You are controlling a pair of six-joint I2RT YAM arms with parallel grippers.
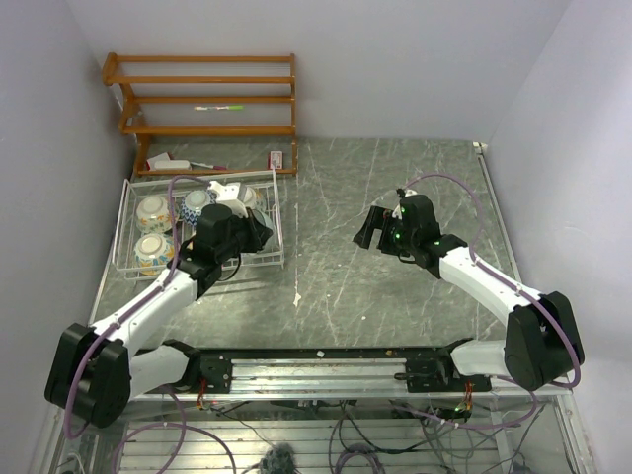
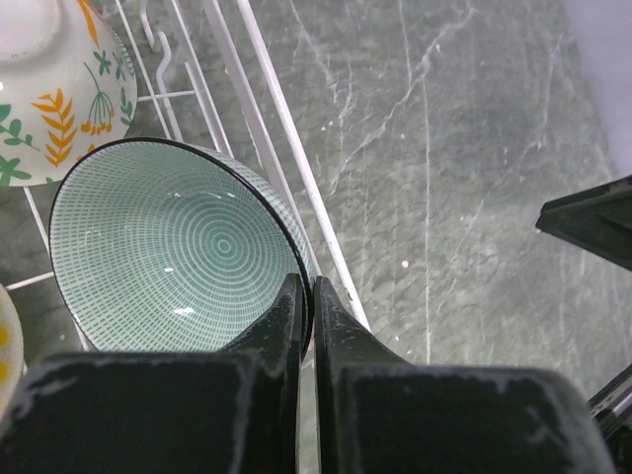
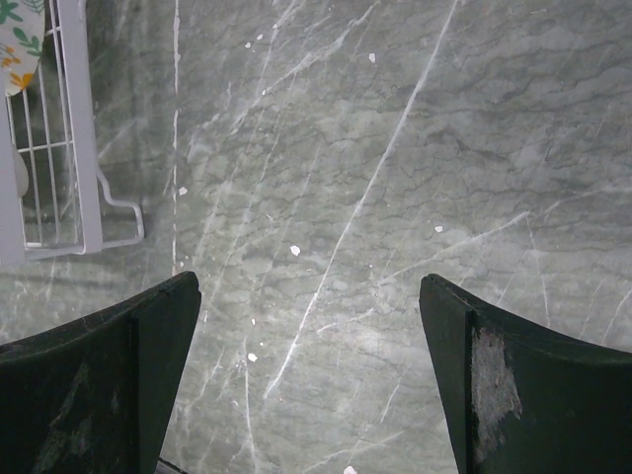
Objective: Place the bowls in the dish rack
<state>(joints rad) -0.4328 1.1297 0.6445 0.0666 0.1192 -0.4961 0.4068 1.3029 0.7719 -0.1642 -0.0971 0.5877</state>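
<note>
The teal bowl (image 2: 168, 257) is inside the dish rack (image 1: 279, 212), against the rack wall that faces the middle of the worktop (image 1: 395, 178). Its ringed, gridded inside is turned up toward the left wrist camera. The left tool (image 2: 306, 306) has its 2 fingers pressed together on the bowl's dark rim, 1 inside the bowl and 1 outside, next to the white wire of that wall.

Just beyond the teal bowl, a floral bowl (image 2: 49, 89) with orange and green sprigs stands in the same rack. The edge of another bowl shows at the left border of that view. From above, 3 patterned bowls (image 1: 155, 210) are visible in the half of the rack nearer the worktop's left edge. The left arm hides part of the rest of the rack's contents.

The rack lies in the far left part of the worktop, its long side along the far edge. A brown wooden shelf (image 1: 207, 99) stands behind it in the far left corner.

The right tool (image 1: 367, 229) hangs above bare grey stone a little right of the worktop's middle, well apart from the rack. Its fingers are spread wide with nothing between them.
</note>
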